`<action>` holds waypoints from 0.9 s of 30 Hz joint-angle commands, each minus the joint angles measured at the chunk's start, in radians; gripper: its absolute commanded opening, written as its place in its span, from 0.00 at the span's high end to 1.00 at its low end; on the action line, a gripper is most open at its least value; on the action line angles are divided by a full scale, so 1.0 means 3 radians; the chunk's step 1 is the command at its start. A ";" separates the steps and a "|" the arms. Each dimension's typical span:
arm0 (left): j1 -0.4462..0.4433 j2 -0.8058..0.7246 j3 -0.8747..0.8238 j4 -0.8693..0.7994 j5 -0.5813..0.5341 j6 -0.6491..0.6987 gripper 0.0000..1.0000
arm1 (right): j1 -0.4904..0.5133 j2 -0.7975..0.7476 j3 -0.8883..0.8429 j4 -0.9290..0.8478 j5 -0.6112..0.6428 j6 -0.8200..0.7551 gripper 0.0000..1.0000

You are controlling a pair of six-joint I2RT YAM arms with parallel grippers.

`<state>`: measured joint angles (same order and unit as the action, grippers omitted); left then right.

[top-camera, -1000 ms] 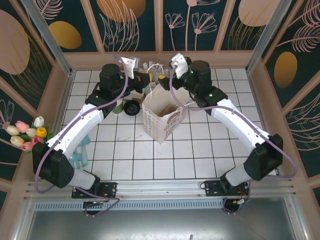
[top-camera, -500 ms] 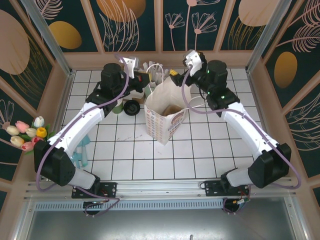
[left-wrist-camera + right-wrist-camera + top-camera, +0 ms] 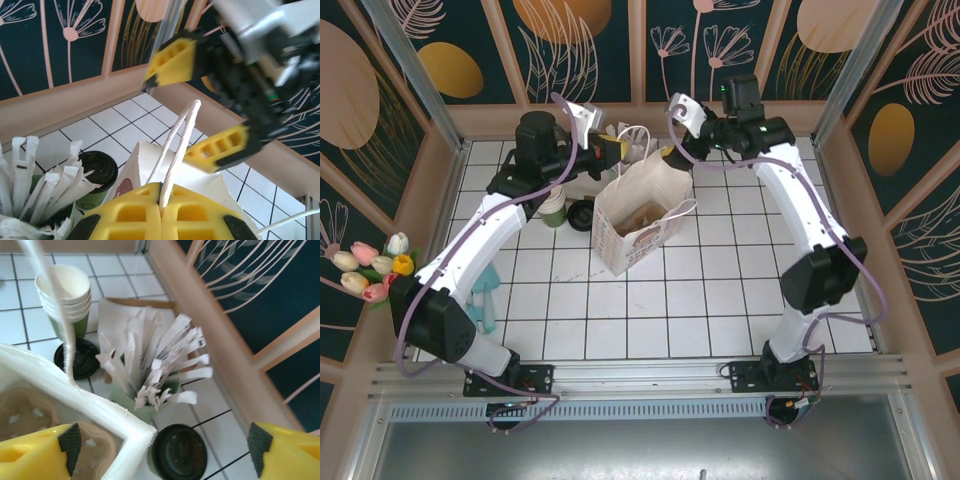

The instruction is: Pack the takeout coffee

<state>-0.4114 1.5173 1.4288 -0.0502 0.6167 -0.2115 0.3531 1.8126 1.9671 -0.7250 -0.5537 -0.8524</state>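
The coffee (image 3: pixel 180 456), just beside the bag (image 3: pixel 625 240) beside the straws (image 3: pixel 155 365), is probably light and crushable, so the wide-open, empty right gripper (image 3: pixel 165 442) should clasp just under its lid (image 3: pixel 186 450) while the left gripper (image 3: pixel 161 202) pinches the bag's handle (image 3: pixel 175 145).

Right claw (image 3: pixel 165 442) spread wide; takeout coffee (image 3: pixel 179 454) between fingers, just beside bag (image 3: pixel 75 390), straw holder (image 3: pixel 146 412).

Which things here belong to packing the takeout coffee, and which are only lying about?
For the job: takeout coffee; paper bag, its handle pinched by left gripper; open right gripper.
Lying about: straw holder; stacked cups; loose lid; tulips.
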 commanded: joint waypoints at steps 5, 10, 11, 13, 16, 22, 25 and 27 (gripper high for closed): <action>0.0006 0.0088 0.0233 -0.0179 0.0226 0.0274 1.00 | 0.0134 0.0491 0.0655 -0.0985 -0.0396 -0.0642 0.16; 0.0004 0.0200 0.0355 -0.0269 0.0320 0.0278 1.00 | 0.0212 0.0532 0.0579 -0.0817 -0.0401 -0.0758 0.23; 0.0006 0.0223 0.0368 -0.0265 0.0351 0.0271 1.00 | 0.0242 0.0552 0.0567 -0.0783 -0.0363 -0.0784 0.26; 0.0006 0.0248 0.0376 -0.0237 0.0363 0.0243 1.00 | 0.0270 0.0554 0.0499 -0.0707 -0.0396 -0.0814 0.30; 0.0006 0.0240 0.0339 -0.0160 0.0400 0.0214 1.00 | 0.0286 0.0538 0.0424 -0.0652 -0.0392 -0.0844 0.37; 0.0006 0.0220 0.0313 -0.0078 0.0397 0.0234 1.00 | 0.0281 0.0441 0.0350 -0.0623 -0.0299 -0.0879 0.59; 0.0011 0.0185 0.0307 -0.0066 0.0427 0.0235 1.00 | 0.0256 0.0303 0.0239 -0.0611 -0.0224 -0.0793 0.71; 0.0013 0.0128 0.0269 -0.0032 0.0489 0.0236 1.00 | 0.0231 0.0183 0.0137 -0.0615 -0.0190 -0.0683 0.83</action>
<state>-0.4103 1.5818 1.5074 -0.1097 0.7147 -0.1501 0.4278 1.9392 2.0438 -0.8902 -0.6174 -1.0851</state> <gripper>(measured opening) 0.056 0.203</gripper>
